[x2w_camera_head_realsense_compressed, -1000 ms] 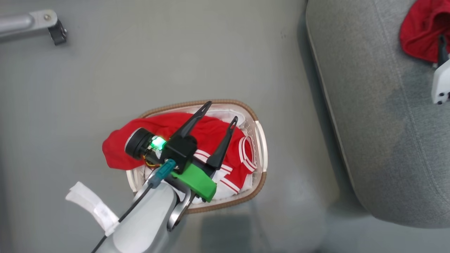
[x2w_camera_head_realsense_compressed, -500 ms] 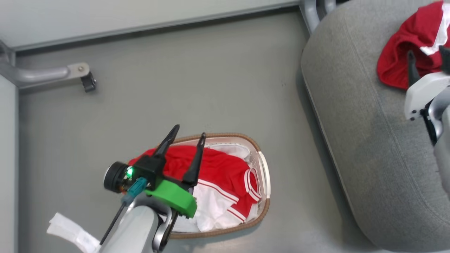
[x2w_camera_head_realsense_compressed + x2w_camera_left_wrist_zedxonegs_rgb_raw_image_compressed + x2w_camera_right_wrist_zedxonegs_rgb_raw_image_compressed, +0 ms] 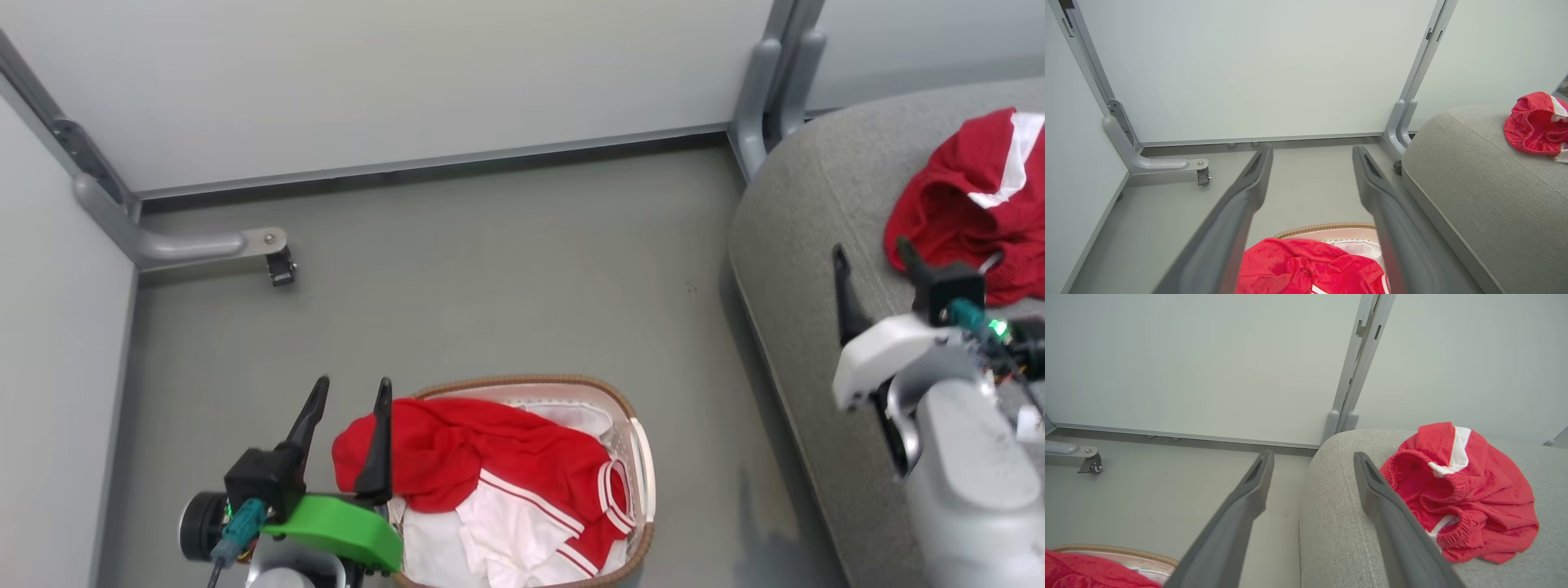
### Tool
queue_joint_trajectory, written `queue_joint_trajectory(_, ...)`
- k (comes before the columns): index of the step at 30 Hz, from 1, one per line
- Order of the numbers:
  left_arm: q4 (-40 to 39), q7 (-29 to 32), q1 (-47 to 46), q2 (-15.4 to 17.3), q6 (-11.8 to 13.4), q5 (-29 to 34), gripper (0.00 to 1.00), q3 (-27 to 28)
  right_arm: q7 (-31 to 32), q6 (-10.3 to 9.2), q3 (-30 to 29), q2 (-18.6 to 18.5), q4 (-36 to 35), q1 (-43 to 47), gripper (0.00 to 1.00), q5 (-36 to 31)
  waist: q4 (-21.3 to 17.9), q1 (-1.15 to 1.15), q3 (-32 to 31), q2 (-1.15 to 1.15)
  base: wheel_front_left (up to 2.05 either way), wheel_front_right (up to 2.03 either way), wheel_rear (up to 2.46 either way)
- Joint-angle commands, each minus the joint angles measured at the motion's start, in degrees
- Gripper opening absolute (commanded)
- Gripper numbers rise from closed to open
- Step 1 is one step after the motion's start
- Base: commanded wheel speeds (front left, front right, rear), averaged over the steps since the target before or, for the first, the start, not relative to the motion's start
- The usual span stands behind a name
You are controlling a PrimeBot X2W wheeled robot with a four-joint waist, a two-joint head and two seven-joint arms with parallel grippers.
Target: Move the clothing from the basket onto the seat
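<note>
**One red garment on the seat, one in the basket, both grippers empty**

At the far left of the head view, a grey frame foot with a small caster (image 3: pixel 280 267) stands on the grey floor (image 3: pixel 490 269) below the pale wall panel (image 3: pixel 408 82).

The left gripper (image 3: pixel 352 385) sits low at the left, just beside the basket's left end. Its jaws are spread wide and pinch nothing. In the left wrist view the left gripper (image 3: pixel 1311 150) frames bare floor, with red cloth below its fingers. In the head view its right finger crosses the edge of that cloth; whether it touches cannot be told.

The basket (image 3: pixel 522 380) stands on the floor, its brown woven rim uppermost. Inside lies the red jersey (image 3: pixel 490 457), crumpled, with white striped trim, one fold spilling over the left rim. The white liner (image 3: pixel 575 412) shows along the far side.

Right of the basket, apart from it, is the large grey seat (image 3: pixel 792 245), its far left corner near a grey upright post (image 3: pixel 767 106).

The right gripper (image 3: pixel 869 247) hangs over the seat, jaws spread wide, holding nothing. Just beyond its fingertips the red shorts (image 3: pixel 955 212), with a gathered waistband and a white panel, lie bunched on the seat cushion. The right wrist view shows the red shorts (image 3: pixel 1478 498) to the right of the right gripper (image 3: pixel 1312 454), resting on the seat (image 3: pixel 1339 498).
</note>
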Motion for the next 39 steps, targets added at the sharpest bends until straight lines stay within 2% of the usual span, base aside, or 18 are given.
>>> queue_joint_trajectory(1, -0.3, -0.1, 1.8, -0.2, -0.1, -0.1, 1.00, 1.1, -0.2, -0.08, -0.3, 1.7, -2.7, 3.7, 1.00, -0.4, 1.8, 0.00, -2.2, 0.00, 0.00, 0.00, 0.00)
queue_joint_trajectory(8, -1.7, -0.1, 6.1, -1.0, -0.6, 0.3, 1.00, 4.6, -0.2, -0.08, -1.5, 5.6, -13.9, 15.2, 1.00, 0.5, 3.3, 0.00, -4.0, 0.00, 0.00, 0.00, 0.00)
queue_joint_trajectory(11, -2.2, -0.1, 7.4, -1.3, -0.4, 0.6, 1.00, 5.6, -0.3, -0.08, -1.0, 5.8, -17.6, 19.0, 1.00, 0.6, 3.7, 0.00, -4.5, 0.00, 0.00, 0.00, 0.00)
queue_joint_trajectory(15, -2.8, -0.1, 8.9, -1.6, -0.2, 0.4, 1.00, 7.2, -0.3, -0.08, 1.8, 6.0, -20.6, 22.8, 1.00, 4.2, 4.2, 0.00, -5.0, 0.00, 0.00, 0.00, 0.00)
queue_joint_trajectory(28, -3.2, -0.1, 11.5, -2.1, -0.2, 0.3, 1.00, 8.7, -0.3, -0.08, 6.7, 5.9, -24.6, 28.4, 1.00, 8.7, 5.0, 0.00, -5.9, 0.00, 0.00, 0.00, 0.00)
queue_joint_trajectory(39, -2.5, -0.1, 11.4, -2.2, -0.3, 0.2, 1.00, 8.2, -0.3, -0.08, 8.3, 6.0, -24.2, 29.4, 1.00, 10.0, 5.1, 0.00, -6.5, 0.00, 0.00, 0.00, 0.00)
